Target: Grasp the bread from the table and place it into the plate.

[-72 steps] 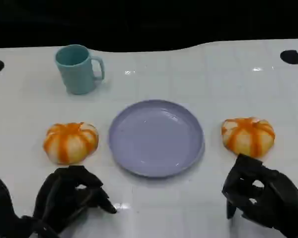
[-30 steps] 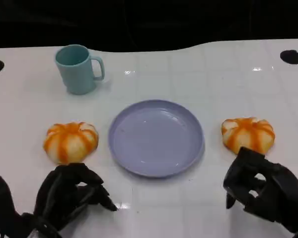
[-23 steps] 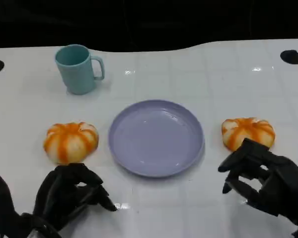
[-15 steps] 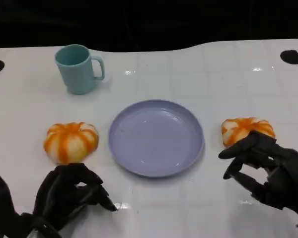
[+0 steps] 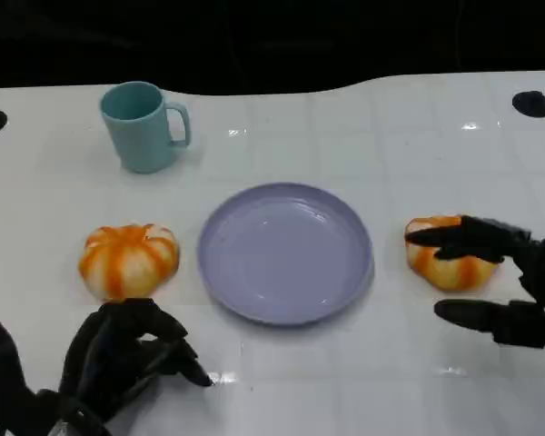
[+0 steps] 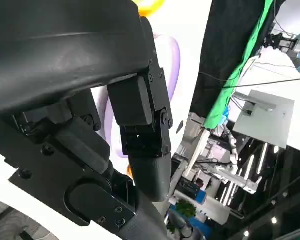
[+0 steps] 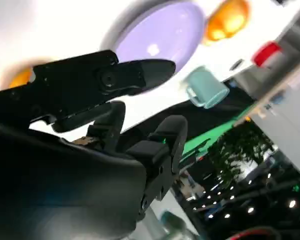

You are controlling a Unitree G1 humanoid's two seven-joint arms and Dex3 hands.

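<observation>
Bare white table (image 5: 363, 136) surrounds the round lavender plate (image 5: 285, 252); the right hand (image 5: 500, 282) spreads open around the right orange-striped bread roll (image 5: 445, 259), the left hand (image 5: 118, 363) curls empty.

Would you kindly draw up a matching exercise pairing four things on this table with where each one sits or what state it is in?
Column one:
1. mug
2. plate
3. left bread
4. right bread

Column two:
A. lavender, bare, at the middle of the table
B. under the spread fingers of the right robot hand
C. teal, standing at the far left with its handle to the right
D. lying just beyond the curled left robot hand, untouched

Pairs: 1-C, 2-A, 3-D, 4-B
</observation>
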